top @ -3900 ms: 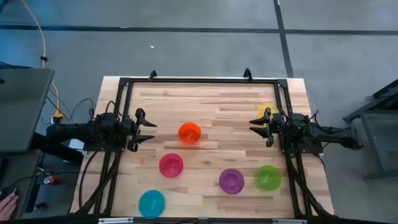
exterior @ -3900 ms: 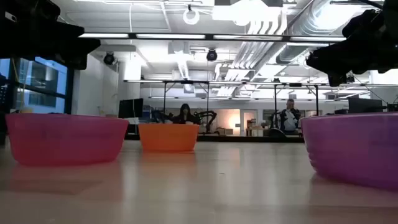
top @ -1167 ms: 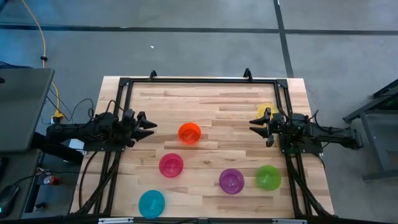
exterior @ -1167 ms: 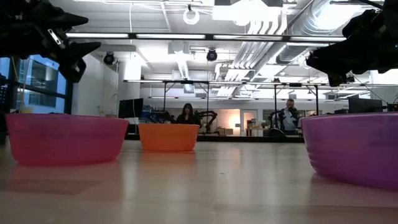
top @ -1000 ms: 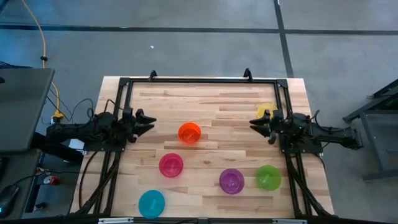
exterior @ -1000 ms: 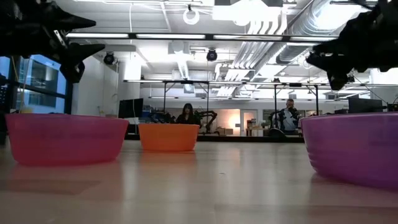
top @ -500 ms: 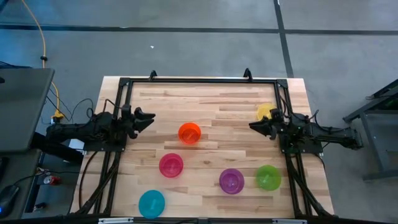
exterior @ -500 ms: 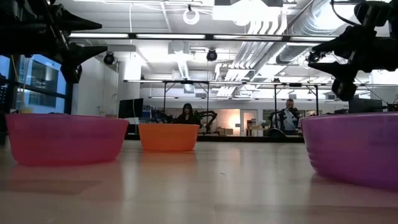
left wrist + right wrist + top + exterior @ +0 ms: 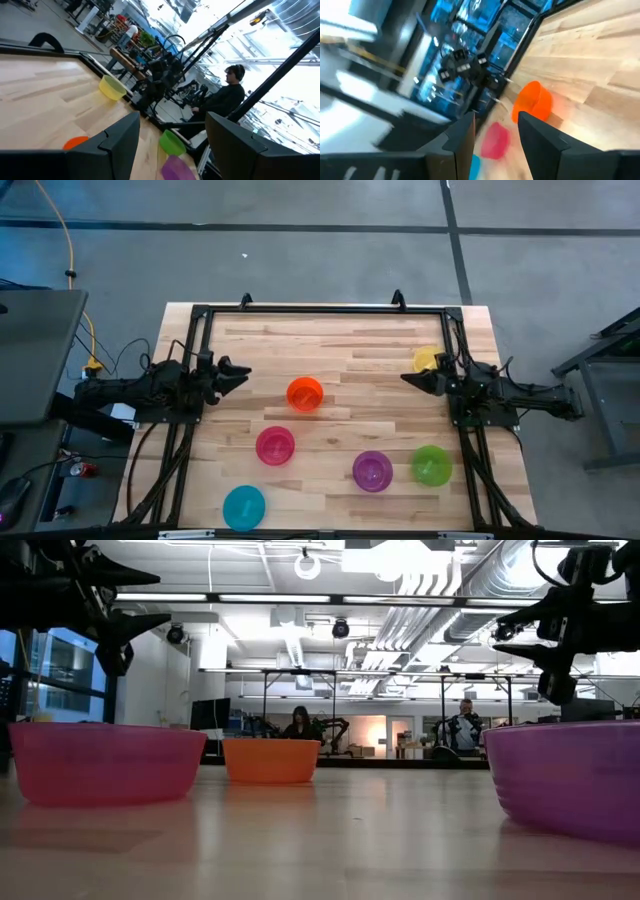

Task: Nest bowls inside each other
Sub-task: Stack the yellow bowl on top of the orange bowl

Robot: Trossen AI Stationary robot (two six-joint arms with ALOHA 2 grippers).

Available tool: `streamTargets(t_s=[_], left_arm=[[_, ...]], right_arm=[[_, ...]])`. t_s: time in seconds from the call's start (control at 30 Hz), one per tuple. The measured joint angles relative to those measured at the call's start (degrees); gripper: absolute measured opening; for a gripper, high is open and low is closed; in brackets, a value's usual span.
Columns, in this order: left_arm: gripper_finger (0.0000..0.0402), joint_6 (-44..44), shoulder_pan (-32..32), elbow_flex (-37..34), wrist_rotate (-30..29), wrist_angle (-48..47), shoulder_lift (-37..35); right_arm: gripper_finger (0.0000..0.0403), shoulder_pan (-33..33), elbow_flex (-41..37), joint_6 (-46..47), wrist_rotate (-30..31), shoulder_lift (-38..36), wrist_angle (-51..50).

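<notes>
The left gripper (image 9: 238, 371) hangs above the left side of the worktop (image 9: 340, 340), its fingers spread with nothing between them, pointing toward the orange bowl (image 9: 305, 394) a little way off. Over the last few seconds it has rolled at the wrist, so the two fingers now stand one over the other in the low view (image 9: 125, 615). The right gripper (image 9: 413, 379) mirrors it at the right side, also released and empty. It has made the same roll, and has stayed in place, close beside the yellow bowl (image 9: 427, 360).

Nothing else has shifted. The pink bowl (image 9: 275, 446), purple bowl (image 9: 372, 471), green bowl (image 9: 432, 465) and cyan-blue bowl (image 9: 244, 507) sit apart from one another across the near half of the worktop, each upright and on its own. No bowl is nested yet.

The turned wrists suggest both arms are readying an approach, probably the left toward orange and the right toward yellow, so the task is barely under way.
</notes>
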Motion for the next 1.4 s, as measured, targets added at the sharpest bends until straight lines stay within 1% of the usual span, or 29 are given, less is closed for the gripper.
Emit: streamTargets(t_s=[0.07, 0.17, 0.23, 0.33, 0.4, 0.5, 0.63, 0.7, 0.77, 0.8, 0.93, 1.03, 1.13, 1.2, 1.27, 1.33, 1.4], left_arm=[[0.0216, 0.0, 0.0, 0.0, 0.7, -0.3, 0.0], [0.0216, 0.2, 0.0, 0.0, 3.2, -0.4, 0.0], [0.0216, 0.4, 0.0, 0.0, 3.5, -0.9, 0.0], [0.0216, 0.1, 0.0, 0.0, 3.3, -1.6, 0.0], [0.0216, 0.0, 0.0, 0.0, 3.3, -1.7, 0.0], [0.0216, 0.0, 0.0, 0.0, 3.3, -1.7, 0.1], [0.0216, 0.0, 0.0, 0.0, 3.1, -1.6, 0.1], [0.0216, -0.4, 0.0, 0.0, 3.0, -1.6, 0.1], [0.0216, -0.6, 0.0, 0.0, 2.9, -1.6, 0.1], [0.0216, -0.9, 0.0, 0.0, 2.9, -1.6, 0.1], [0.0216, -1.9, 0.0, 0.0, 2.2, -1.2, 0.1], [0.0216, -1.9, 0.0, 0.0, 2.0, -1.2, 0.1], [0.0216, -1.9, 0.0, 0.0, 2.0, -1.3, 0.1], [0.0216, -1.9, 0.0, 0.0, 2.0, -1.6, 0.1], [0.0216, -1.9, 0.0, 0.0, 2.0, -1.6, 0.1], [0.0216, -1.9, 0.0, 0.0, 2.0, -1.6, 0.1], [0.0216, -1.9, 0.0, 0.0, 2.0, -1.6, 0.1]], right_arm=[[0.0144, 0.0, 0.0, 2.2, 0.1, 0.0, 0.2], [0.0144, 0.0, 0.0, 5.8, -2.0, 0.0, -0.6], [0.0144, 0.0, 0.0, 9.0, -2.5, 0.0, -0.8], [0.0144, 0.0, 0.0, 10.6, -2.4, 0.0, 1.2], [0.0144, 0.0, 0.0, 9.8, -1.7, 0.2, 5.3], [0.0144, 0.0, 0.7, 6.2, 0.1, 1.2, 12.2], [0.0144, -0.1, 4.6, -0.3, 3.4, 3.5, 12.7], [0.0144, -1.0, 6.5, -2.7, 5.0, 5.1, 10.5], [0.0144, -2.4, 9.4, -2.4, 5.9, 6.7, 4.3], [0.0144, -3.3, 11.2, -0.9, 6.7, 7.4, -0.6], [0.0144, -7.2, 21.0, 5.2, 11.1, 11.5, -26.7], [0.0144, -9.7, 29.6, 5.4, 14.8, 15.7, -40.8], [0.0144, -11.8, 37.6, 3.1, 18.5, 20.7, -49.8], [0.0144, -13.4, 42.7, 1.5, 19.7, 24.6, -55.5], [0.0144, -15.3, 47.2, -0.4, 19.6, 29.0, -62.4], [0.0144, -17.3, 51.2, -3.4, 18.2, 33.9, -69.2], [0.0144, -19.1, 54.2, -9.6, 15.8, 38.8, -74.4]])
